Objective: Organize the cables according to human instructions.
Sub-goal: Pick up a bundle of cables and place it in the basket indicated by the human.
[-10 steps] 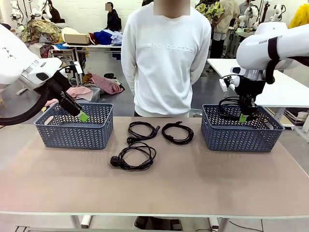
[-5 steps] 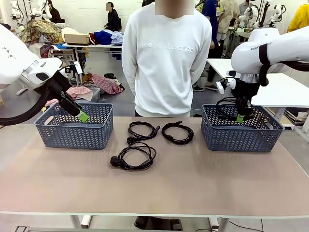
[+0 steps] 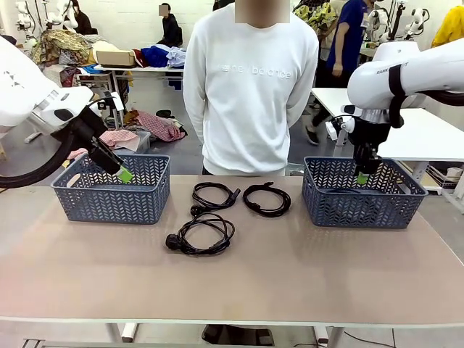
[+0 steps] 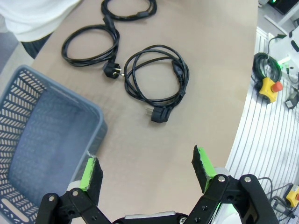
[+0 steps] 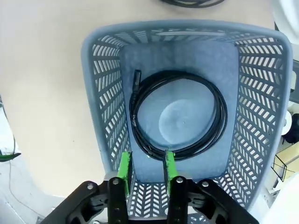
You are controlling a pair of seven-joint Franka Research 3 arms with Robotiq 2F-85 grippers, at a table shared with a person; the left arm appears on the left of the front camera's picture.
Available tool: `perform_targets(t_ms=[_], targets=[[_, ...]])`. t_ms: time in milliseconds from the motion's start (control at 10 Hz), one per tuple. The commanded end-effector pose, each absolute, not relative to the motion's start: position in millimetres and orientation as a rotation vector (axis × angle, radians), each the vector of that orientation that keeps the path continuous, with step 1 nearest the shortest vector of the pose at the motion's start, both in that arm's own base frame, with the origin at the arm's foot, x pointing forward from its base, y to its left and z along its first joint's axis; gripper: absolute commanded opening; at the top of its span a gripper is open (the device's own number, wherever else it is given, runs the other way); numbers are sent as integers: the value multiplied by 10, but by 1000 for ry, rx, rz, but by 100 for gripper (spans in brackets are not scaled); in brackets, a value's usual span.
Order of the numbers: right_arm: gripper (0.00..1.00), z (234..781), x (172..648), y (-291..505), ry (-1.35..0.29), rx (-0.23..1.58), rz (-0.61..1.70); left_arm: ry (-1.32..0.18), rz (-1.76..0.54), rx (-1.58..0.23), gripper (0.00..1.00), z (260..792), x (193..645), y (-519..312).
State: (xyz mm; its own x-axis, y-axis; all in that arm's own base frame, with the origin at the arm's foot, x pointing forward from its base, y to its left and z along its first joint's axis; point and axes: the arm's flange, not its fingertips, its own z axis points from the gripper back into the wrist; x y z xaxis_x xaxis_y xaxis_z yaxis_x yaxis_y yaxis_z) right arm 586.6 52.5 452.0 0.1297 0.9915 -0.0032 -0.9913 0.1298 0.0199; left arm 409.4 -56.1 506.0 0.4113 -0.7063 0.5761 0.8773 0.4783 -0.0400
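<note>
**Black rubber cords, four coils: three loose on the table, one in the right basket**

Dial laid on the table [image 3: 290, 283]: six at the robot's edge, twelve at the person [image 3: 250, 94].

- Front cable [image 3: 204, 233]: nearest the robot, a little left of centre. Slightly oval, long axis nine-to-three, plug at the nine end. It lies at about four o'clock from the left gripper [image 3: 125, 174] and eight from the right gripper [image 3: 362, 177]. I judge the left the nearer.
- Middle cable [image 3: 214, 196] and right-hand cable [image 3: 267, 199]: just beside each other toward twelve. Whether they touch, I cannot tell. The right-hand one sits at eight o'clock from the right gripper and looks the closer to that arm.
- Left gripper: over the left basket [image 3: 109, 190], jaws spread wide, empty.
- Right gripper: above the right basket [image 3: 355, 210], pads partly apart, nothing between them. The fourth cable [image 5: 222, 112] lies flat on the basket floor beneath.
- Hidden: the person's hands are out of sight, so no instruction can be read. From the front the basket lattice nearly hides the fourth cable.
</note>
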Motion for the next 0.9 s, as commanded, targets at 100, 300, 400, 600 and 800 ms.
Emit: perform_targets(t_ms=[100, 300, 400, 600, 800], targets=[[56, 4585, 5917, 521, 15, 29, 1422, -550, -1040, -384, 100, 5047, 4094, -546], [76, 4593, 5908, 523, 22, 33, 1419, -550, -1040, -384, 100, 5047, 4094, -546], [100, 4598, 5899, 515, 28, 33, 1413, -550, -1040, -384, 100, 5047, 4094, -546], [100, 4621, 5875, 504, 38, 30, 1402, -550, -1040, -384, 100, 5047, 4094, -546], [100, 4649, 5821, 496, 35, 28, 1373, -550, -1040, -384, 100, 5047, 4094, -546]])
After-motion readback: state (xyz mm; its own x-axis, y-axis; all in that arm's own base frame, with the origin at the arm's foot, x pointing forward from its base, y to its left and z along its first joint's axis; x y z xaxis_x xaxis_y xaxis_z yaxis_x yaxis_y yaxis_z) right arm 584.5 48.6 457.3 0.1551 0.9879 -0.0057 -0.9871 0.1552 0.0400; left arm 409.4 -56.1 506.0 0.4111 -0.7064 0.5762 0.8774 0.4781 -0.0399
